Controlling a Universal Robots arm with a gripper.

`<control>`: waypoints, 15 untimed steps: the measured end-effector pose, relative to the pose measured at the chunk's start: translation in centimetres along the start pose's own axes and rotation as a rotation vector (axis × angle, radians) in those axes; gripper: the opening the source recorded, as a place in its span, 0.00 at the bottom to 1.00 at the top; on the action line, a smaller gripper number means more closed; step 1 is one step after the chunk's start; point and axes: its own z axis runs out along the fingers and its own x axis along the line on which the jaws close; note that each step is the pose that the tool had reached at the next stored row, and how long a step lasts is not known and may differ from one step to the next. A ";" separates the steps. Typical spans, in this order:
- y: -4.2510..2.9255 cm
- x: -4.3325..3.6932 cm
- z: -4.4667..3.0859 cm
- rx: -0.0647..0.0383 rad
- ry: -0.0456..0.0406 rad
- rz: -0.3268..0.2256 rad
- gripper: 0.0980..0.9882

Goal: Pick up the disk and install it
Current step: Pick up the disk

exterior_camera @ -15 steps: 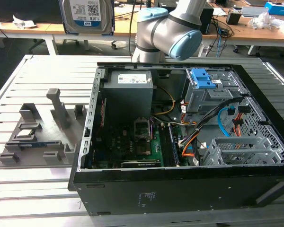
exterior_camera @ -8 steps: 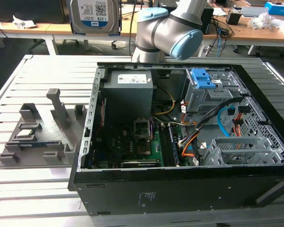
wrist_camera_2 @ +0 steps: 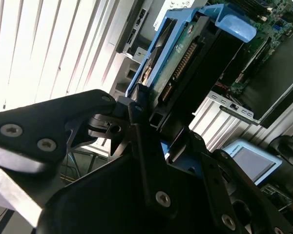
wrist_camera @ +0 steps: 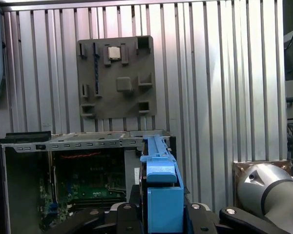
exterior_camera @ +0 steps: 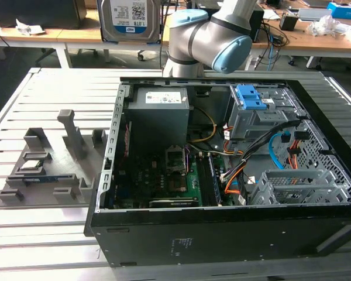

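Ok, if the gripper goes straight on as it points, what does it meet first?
Likely the rim of the computer case, near its corner: the disk in the gripper, jaws shut, leads, and in the first wrist view its end lines up there. Depth is unclear; the table beside is possible.

The arm point(exterior_camera: 202, 36) is smooth silver-grey tubing with rounded pale blue joint caps. In the second wrist view its jaws are matte black, built of angular plates and linkage bars fastened with small silver socket-head screws.
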 end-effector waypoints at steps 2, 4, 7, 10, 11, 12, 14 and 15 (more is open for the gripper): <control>-0.96 -0.05 0.02 0.000 0.0000 0.000 0.30; -1.87 -0.10 0.04 0.000 0.0001 0.000 0.30; -2.63 -0.14 0.32 0.000 0.0007 0.000 0.30; -3.18 -0.18 0.94 0.000 0.0011 0.000 0.30; -3.42 -0.19 1.23 0.000 0.0015 0.000 0.30; -3.60 -0.21 1.46 0.000 0.0017 0.000 0.30; -4.21 -0.24 2.01 0.000 0.0022 0.000 0.30; -4.76 -0.27 2.34 0.000 0.0024 0.000 0.30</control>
